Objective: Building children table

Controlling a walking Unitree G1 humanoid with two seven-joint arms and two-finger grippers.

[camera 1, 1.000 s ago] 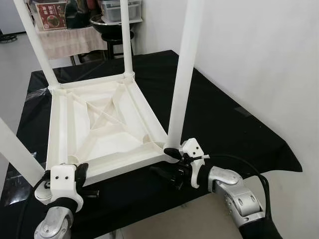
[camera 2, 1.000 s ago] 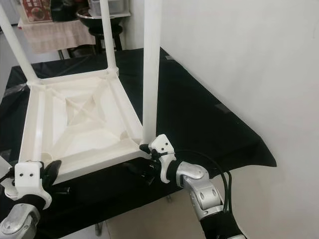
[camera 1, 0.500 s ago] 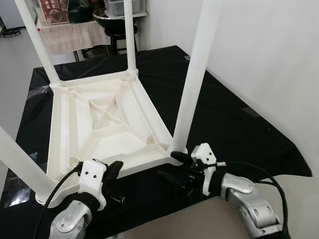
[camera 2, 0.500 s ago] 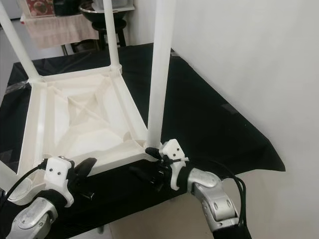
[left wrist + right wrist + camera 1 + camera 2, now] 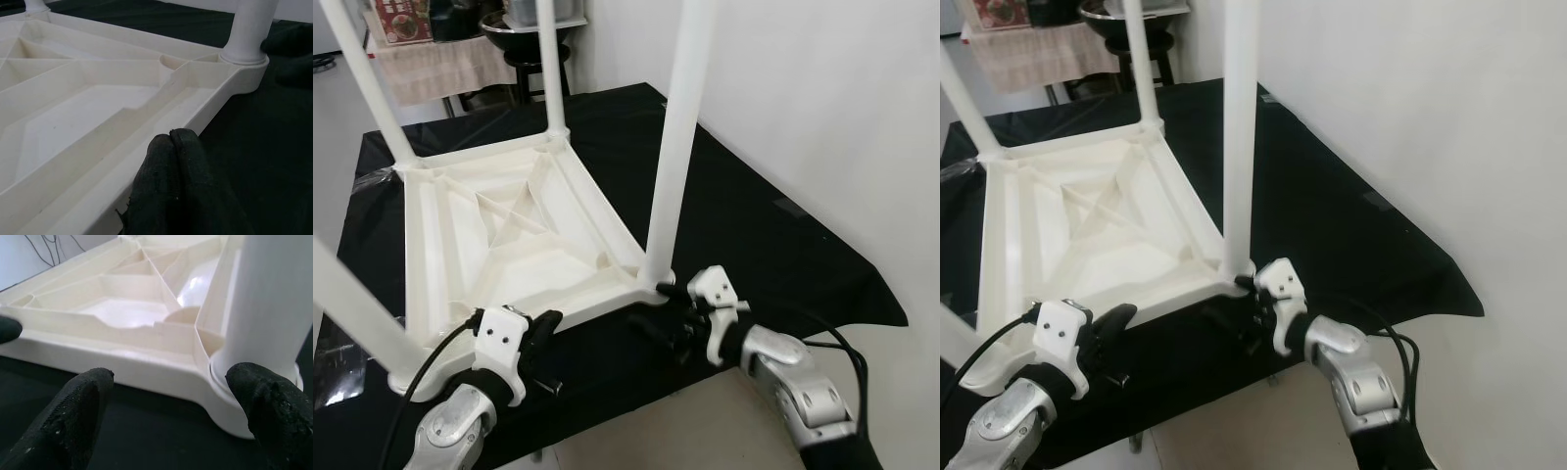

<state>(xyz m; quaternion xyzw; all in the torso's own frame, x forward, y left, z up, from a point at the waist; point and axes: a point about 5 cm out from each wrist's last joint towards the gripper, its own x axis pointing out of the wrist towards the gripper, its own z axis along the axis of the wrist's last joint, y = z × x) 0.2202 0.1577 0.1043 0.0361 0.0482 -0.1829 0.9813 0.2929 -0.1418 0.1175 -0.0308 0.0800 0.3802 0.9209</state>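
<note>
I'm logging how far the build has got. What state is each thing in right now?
children's table: upside down on the black cloth, four legs fitted and pointing up.
near right leg: upright, seated in its corner socket.
left claw: shut, tips against the table's near edge.
right claw: open, fingers either side of the near right corner.
black cloth: spread flat under the table.

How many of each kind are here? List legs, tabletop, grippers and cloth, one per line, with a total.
White table legs: 4
Upturned white tabletop: 1
Grippers, left gripper and right gripper: 2
Black cloth: 1
Total: 8
</note>
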